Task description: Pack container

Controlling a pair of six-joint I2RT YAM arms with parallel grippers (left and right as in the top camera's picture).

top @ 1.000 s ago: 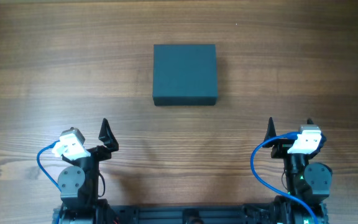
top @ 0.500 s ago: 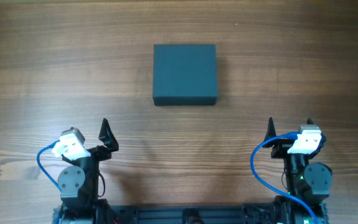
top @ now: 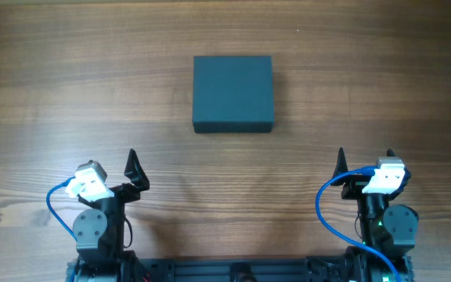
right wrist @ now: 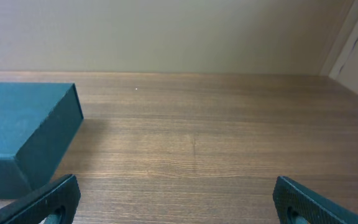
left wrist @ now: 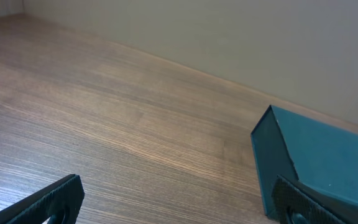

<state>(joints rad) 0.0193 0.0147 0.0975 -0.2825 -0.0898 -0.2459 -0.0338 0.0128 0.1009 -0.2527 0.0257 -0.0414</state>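
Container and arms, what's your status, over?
Left jaws open, empty. Right jaws open, empty. Container shut, centred ahead, untouched. Nothing seen in the way.

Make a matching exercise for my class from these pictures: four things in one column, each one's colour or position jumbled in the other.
1. container
2. table
3. left claw
4. right claw

A. brown wood grain
B. open, container at the left of its wrist view
C. dark teal, closed
D. open, container at the right of its wrist view

Pairs: 1-C, 2-A, 3-D, 4-B
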